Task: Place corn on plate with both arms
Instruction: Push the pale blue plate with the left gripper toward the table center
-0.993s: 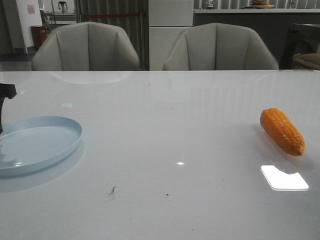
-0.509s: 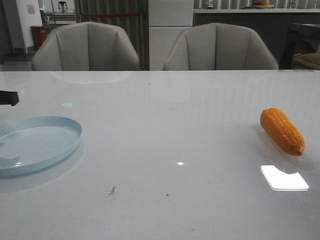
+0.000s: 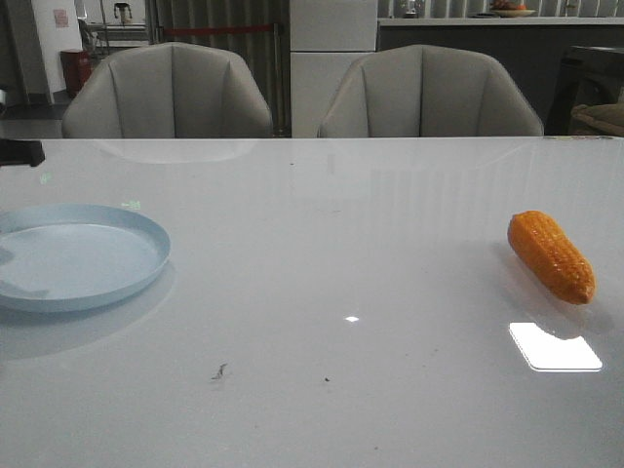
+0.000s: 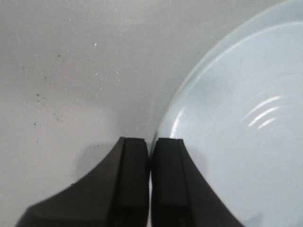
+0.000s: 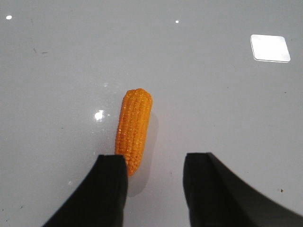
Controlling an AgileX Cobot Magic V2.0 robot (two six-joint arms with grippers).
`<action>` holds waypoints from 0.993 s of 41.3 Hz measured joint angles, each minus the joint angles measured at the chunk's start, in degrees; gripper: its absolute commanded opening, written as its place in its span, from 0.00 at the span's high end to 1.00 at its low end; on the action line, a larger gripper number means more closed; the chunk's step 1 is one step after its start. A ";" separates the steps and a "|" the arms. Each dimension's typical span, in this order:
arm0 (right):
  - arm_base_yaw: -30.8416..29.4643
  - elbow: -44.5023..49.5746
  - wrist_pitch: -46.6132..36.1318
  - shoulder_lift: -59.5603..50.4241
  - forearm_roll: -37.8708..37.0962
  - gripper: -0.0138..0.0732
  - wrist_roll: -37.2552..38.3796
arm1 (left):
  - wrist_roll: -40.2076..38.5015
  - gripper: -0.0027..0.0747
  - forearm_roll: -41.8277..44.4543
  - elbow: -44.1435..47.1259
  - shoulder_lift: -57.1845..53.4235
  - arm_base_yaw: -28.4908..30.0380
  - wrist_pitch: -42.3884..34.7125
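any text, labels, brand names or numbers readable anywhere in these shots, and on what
None can be read.
The corn, the plate and the table carry no markings.
A pinkish notice on the back wall may hold print, but it is too small and blurred to read.
Both wrist views show no lettering on the jaws.

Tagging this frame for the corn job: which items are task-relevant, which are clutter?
Job:
corn
plate
left gripper, shut on the plate rim
right gripper, open above the corn

Lying about:
two chairs
table
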 measured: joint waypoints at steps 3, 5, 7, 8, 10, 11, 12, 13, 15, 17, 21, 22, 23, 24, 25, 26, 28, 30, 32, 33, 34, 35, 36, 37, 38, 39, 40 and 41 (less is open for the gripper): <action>0.00 0.00 0.00 0.00 0.00 0.37 0.00 | 0.48 0.84 -1.40 -2.92 0.00 -0.79 1.91; 0.00 0.00 0.09 0.00 0.00 0.37 0.00 | 0.59 0.84 -2.85 -4.45 0.00 -1.74 3.00; 0.00 0.00 0.09 0.00 0.00 0.37 0.00 | 0.82 0.84 -4.58 -5.92 0.00 -2.76 3.57; 0.00 0.00 0.09 0.00 0.00 0.37 0.00 | 0.82 0.84 -5.85 -6.44 0.00 -3.57 3.69; 0.00 0.00 0.23 0.00 0.00 0.37 0.00 | 1.07 0.84 -7.67 -7.35 0.00 -4.95 3.79; 0.00 0.00 0.27 0.00 0.00 0.37 0.00 | 1.07 0.84 -8.69 -7.56 0.00 -6.01 3.79; 0.00 0.00 0.36 0.00 0.00 0.37 0.00 | 1.17 0.84 -9.38 -7.80 0.00 -6.57 3.63; 0.00 0.00 0.36 0.00 0.00 0.37 0.00 | 1.17 0.84 -9.97 -7.93 0.00 -7.74 3.56; 0.00 0.00 0.40 0.00 0.00 0.37 0.00 | 1.29 0.84 -11.11 -7.93 0.00 -9.59 3.17; 0.00 0.00 0.40 0.00 0.00 0.37 0.00 | 1.42 0.84 -11.60 -7.93 0.10 -12.12 2.90; 0.00 0.00 0.49 0.00 0.00 0.37 0.00 | 1.49 0.84 -11.98 -7.93 0.09 -15.87 1.89; 0.00 0.00 0.49 0.00 0.00 0.37 0.00 | 1.49 0.84 -12.11 -7.93 0.09 -17.06 1.61; 0.00 0.00 0.49 0.00 0.00 0.37 0.00 | 1.49 0.84 -12.11 -7.93 0.09 -18.18 1.21; 0.00 0.00 0.49 0.00 0.00 0.37 0.00 | 1.49 0.84 -12.21 -7.93 0.09 -18.70 0.89; 0.00 0.00 0.53 0.00 0.00 0.37 0.00 | 1.49 0.84 -12.21 -7.93 0.21 -19.66 0.53; 0.00 0.00 0.65 0.00 0.00 0.37 0.00 | 1.49 0.84 -12.21 -7.93 0.30 -20.53 0.15; 0.00 0.00 0.82 0.00 0.00 0.37 0.00 | 1.49 0.84 -12.21 -7.93 0.59 -21.67 -0.18; 0.00 0.00 1.11 0.00 0.00 0.37 0.00 | 1.49 0.84 -12.21 -7.93 1.18 -22.71 -0.39; 0.00 0.00 1.34 0.00 0.00 0.37 0.00 | 1.49 0.84 -12.21 -7.93 1.94 -23.55 -0.51; 0.00 0.00 1.43 0.00 0.00 0.37 0.00 | 1.49 0.84 -12.10 -7.93 2.20 -23.86 -0.64; 0.00 0.00 1.71 0.00 0.00 0.37 0.00 | 1.49 0.84 -12.10 -7.93 2.80 -24.25 -0.64; 0.00 0.00 1.86 0.00 0.00 0.37 0.00 | 1.49 0.84 -12.10 -7.93 3.21 -24.52 -0.64; 0.00 0.00 1.96 0.00 0.00 0.37 0.00 | 1.49 0.84 -11.99 -7.93 3.60 -24.77 -0.64; 0.00 0.00 2.10 0.00 0.00 0.37 0.00 | 1.49 0.84 -11.86 -7.93 4.17 -25.07 -0.64; 0.00 0.00 2.20 0.00 0.00 0.37 0.00 | 1.49 0.84 -11.76 -7.93 4.57 -25.19 -0.53; 0.00 0.00 2.21 0.00 0.00 0.37 0.00 | 1.49 0.84 -11.76 -7.93 5.00 -25.34 -0.53; 0.00 0.00 2.35 0.00 0.00 0.37 0.00 | 1.49 0.84 -11.76 -7.93 5.46 -25.43 -0.43; 0.00 0.00 2.44 0.00 0.00 0.37 0.00 | 1.49 0.84 -11.60 -7.93 5.81 -25.55 -0.30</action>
